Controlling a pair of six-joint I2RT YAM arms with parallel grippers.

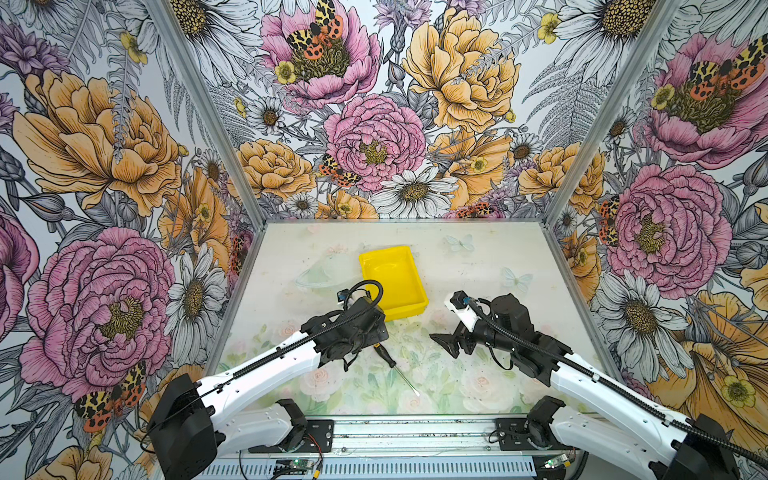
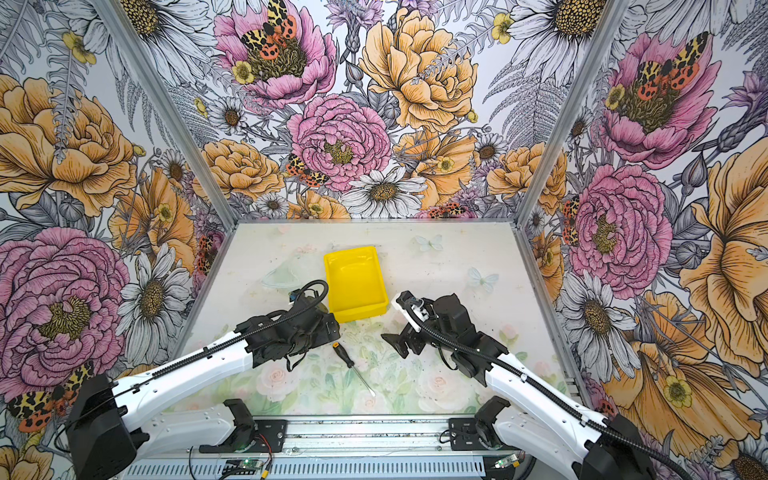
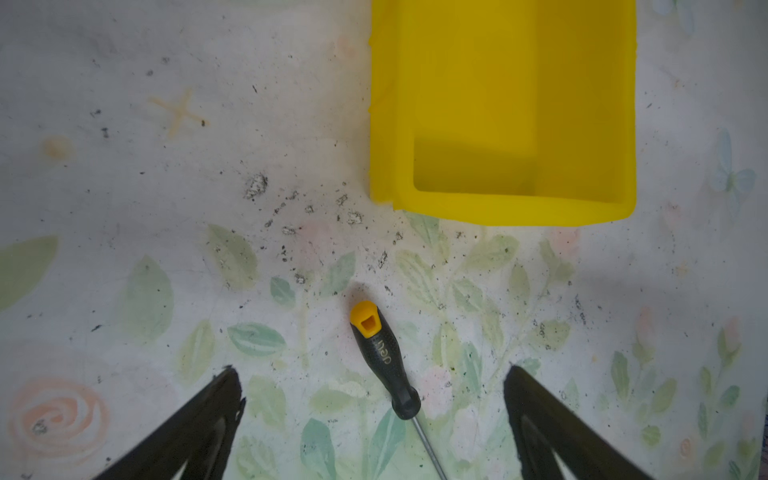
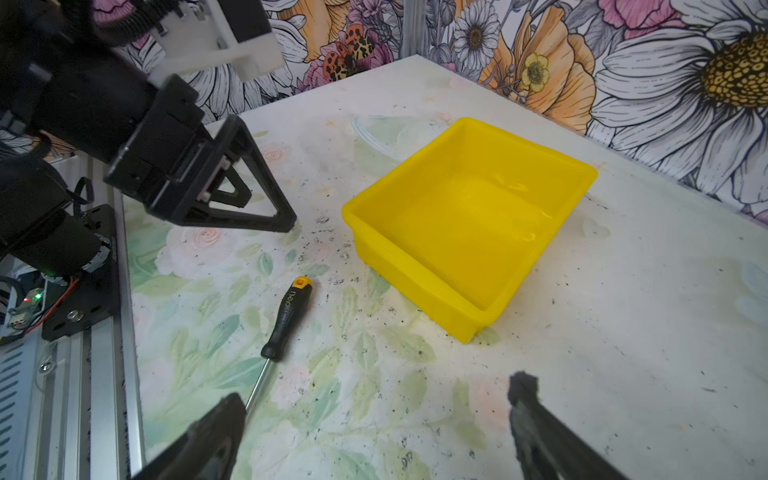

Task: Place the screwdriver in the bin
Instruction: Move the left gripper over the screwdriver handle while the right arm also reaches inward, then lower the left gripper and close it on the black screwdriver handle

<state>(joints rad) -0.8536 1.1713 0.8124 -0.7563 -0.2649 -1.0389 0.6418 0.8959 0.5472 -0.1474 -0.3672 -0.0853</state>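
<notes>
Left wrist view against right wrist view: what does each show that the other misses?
Left wrist only: a straight-down look, the screwdriver seen between the jaws of the open left gripper, only part of the bin. Right wrist only: the whole bin, floral walls, the open right gripper, the left gripper from the side. Both: the screwdriver lying on the table, outside the empty bin.

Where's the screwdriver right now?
In both top views the screwdriver lies on the table, just nearer than the bin, beside the left gripper.
</notes>
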